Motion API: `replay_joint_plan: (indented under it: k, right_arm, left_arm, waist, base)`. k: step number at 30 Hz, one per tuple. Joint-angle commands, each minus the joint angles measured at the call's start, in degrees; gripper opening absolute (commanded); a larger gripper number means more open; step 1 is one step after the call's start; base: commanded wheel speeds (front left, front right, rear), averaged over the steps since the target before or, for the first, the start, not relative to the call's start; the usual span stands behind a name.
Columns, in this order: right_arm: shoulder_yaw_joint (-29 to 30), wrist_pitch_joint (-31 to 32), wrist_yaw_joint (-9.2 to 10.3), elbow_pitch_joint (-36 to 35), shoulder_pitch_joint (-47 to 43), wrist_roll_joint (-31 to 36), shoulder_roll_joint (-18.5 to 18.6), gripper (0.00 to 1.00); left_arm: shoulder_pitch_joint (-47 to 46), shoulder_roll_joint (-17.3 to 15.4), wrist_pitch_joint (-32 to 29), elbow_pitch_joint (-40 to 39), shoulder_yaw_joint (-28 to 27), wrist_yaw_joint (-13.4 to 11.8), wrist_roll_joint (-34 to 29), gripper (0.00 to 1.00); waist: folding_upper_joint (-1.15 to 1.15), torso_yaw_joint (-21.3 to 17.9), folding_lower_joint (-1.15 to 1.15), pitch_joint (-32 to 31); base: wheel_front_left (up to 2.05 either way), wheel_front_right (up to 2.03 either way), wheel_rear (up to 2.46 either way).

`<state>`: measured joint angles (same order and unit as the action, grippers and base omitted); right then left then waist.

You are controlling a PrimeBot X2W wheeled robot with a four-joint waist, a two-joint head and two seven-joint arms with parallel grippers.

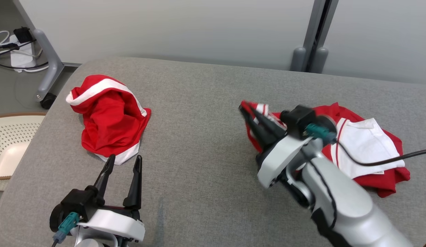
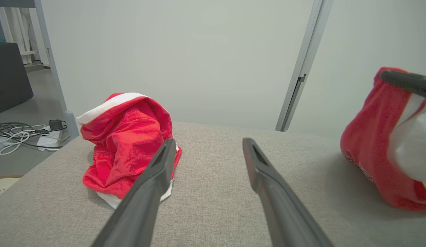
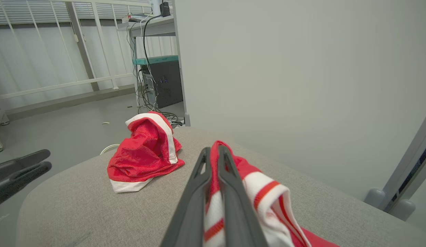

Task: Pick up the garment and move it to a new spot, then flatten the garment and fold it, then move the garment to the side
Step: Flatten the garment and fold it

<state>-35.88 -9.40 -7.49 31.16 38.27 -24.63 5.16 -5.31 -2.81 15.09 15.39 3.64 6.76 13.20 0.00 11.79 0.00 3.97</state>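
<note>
The garment (image 1: 388,176) on the right looks limp and light, its striped edge pinched in the right gripper (image 1: 245,107); the left gripper (image 1: 125,159) gapes wide, empty.

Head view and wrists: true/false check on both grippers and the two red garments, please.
1. The right gripper is shut on the red-and-white garment's edge. True.
2. The left gripper grips the crumpled red garment. False: its fingers are open, holding nothing.
3. Both garments are on the grey surface. True.
4. The garments touch each other. False: bare surface separates them.
</note>
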Motion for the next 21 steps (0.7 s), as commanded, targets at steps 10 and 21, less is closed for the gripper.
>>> replay_joint_plan:
  k: [10,21]
  right_arm:
    - [-14.0,-3.2,-0.02,3.7,-6.4,-6.7,-2.2,0.00]
    - [-22.8,-5.4,-0.02,2.5,-5.7,-13.5,-2.2,1.00]
  left_arm:
    - [-1.7,-0.2,0.1,0.9,1.6,0.1,1.4,1.00]
    - [-2.5,-0.2,0.1,1.6,1.4,0.2,1.6,1.00]
  waist:
    - [0.00,1.4,0.00,0.5]
    - [0.00,1.2,0.00,1.1]
  base:
    - [0.00,0.00,0.00]
    - [0.00,0.00,0.00]
